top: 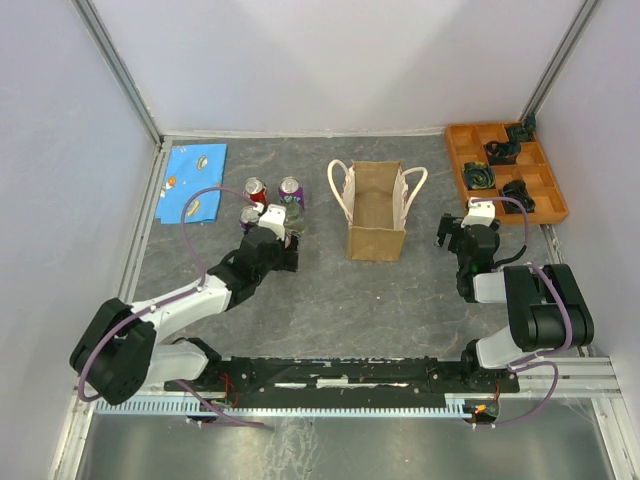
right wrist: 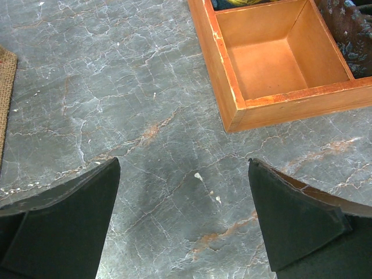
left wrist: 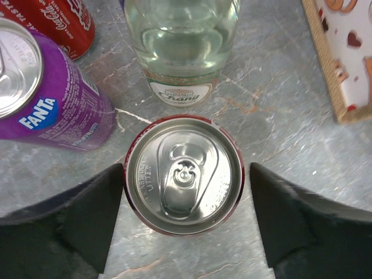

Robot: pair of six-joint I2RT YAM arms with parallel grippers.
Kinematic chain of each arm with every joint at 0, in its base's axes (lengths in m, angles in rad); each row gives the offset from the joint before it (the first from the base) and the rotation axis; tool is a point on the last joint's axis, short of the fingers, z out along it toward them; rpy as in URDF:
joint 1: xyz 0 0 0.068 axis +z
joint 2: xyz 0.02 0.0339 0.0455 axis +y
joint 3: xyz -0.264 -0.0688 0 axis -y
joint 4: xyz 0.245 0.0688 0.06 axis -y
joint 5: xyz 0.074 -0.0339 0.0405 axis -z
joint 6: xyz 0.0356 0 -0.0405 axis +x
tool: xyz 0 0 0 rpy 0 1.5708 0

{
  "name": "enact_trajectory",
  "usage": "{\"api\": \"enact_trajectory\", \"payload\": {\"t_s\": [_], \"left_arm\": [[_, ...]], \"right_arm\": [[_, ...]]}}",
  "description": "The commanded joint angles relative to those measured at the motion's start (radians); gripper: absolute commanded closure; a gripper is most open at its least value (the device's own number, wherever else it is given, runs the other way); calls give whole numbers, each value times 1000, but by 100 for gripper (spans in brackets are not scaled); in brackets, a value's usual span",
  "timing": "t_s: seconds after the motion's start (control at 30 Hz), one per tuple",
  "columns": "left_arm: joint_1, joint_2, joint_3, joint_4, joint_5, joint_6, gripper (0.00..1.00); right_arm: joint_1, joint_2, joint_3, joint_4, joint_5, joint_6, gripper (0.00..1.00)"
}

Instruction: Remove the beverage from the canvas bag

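The canvas bag stands upright mid-table with its mouth open and its cream handles spread. In the left wrist view its tan-edged, printed white side shows at the right. The beverage, a red can with a silver top, stands on the table left of the bag. My left gripper is open around it: the left finger sits at the can's rim, and the right finger stands a little apart. In the top view the left gripper hides this can. My right gripper is open over bare table, right of the bag.
Just beyond the can stand a purple Fanta can, a red cola can and a clear glass bottle. A blue cloth lies at the back left. The orange compartment tray sits at the back right, its corner near the right gripper.
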Motion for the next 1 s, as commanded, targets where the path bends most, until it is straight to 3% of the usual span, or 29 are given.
{"api": "enact_trajectory", "payload": {"t_s": [0.0, 0.4, 0.7, 0.97], "left_arm": [[7, -18, 55, 32, -44, -46, 0], [59, -228, 148, -138, -105, -68, 1], [413, -220, 336, -317, -86, -10, 1], [799, -151, 325, -290, 119, -69, 1]], "right_arm": [[-3, 0, 23, 30, -2, -8, 1], [-2, 0, 23, 30, -1, -8, 1], [-2, 0, 23, 30, -1, -8, 1], [-2, 0, 23, 30, -2, -8, 1]]}}
